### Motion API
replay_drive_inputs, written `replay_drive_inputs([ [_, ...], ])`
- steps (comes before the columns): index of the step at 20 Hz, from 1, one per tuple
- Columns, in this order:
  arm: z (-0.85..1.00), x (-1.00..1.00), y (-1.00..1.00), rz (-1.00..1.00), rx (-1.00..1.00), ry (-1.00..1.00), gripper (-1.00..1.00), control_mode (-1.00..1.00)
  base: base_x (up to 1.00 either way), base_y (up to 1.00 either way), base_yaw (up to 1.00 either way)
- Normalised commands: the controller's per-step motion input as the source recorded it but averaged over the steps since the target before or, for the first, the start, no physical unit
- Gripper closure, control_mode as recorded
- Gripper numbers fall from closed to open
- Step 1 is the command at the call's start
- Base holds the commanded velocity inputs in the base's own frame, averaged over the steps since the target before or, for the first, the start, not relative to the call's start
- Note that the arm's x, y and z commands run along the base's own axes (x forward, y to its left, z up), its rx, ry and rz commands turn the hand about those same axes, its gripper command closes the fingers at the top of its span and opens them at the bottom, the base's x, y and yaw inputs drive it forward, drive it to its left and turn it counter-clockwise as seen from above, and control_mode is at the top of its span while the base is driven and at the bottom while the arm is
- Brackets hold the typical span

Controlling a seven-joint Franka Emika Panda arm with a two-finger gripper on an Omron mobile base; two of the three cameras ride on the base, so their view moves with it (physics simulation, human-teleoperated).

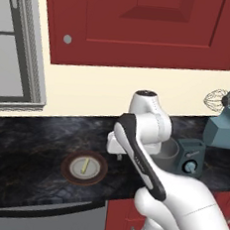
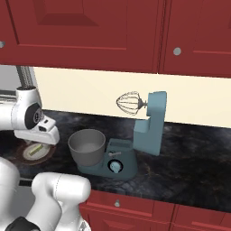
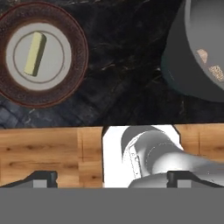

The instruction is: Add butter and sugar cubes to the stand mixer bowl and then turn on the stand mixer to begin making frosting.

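A: Countertop (image 1: 29, 148) comes first: dark marbled stone running under the red cabinets (image 1: 145, 25), and it carries everything the task needs.

B: And the stand mixer (image 2: 135, 140)?

A: It stands toward the back right part of the countertop with its teal head tilted up, so the wire whisk (image 2: 128, 103) hangs clear in the air. That probably explains the pose: with the head raised, the stand mixer bowl (image 2: 87, 146) on its base is open from above for dropping things in. The round knob (image 2: 116, 167) faces the front edge, within reach for switching on later.

B: What about the plate?

A: The round white plate (image 3: 41, 54) with its brown rim sits near the front edge, left of the bowl and apart from it. The butter (image 3: 35, 54) lies flat across its middle, untouched.

B: So the gripper (image 3: 111, 179) holds nothing?

A: Nothing. Its fingers (image 3: 41, 178) stand spread wide, above the countertop between plate and bowl, looking down on both. Judging by that, the butter pickup is not yet done, and the wide spread suits closing across the thin stick.
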Motion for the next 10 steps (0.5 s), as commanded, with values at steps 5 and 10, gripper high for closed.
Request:
replay_drive_inputs([
  [5, -0.13, 0.03, 0.41, -0.04, 0.03, -0.02, -1.0, -1.0, 0.0, 0.0, 0.0],
  [10, -0.25, 0.17, 0.42, -0.09, 0.01, -0.04, -1.0, -1.0, 0.0, 0.0, 0.0],
])
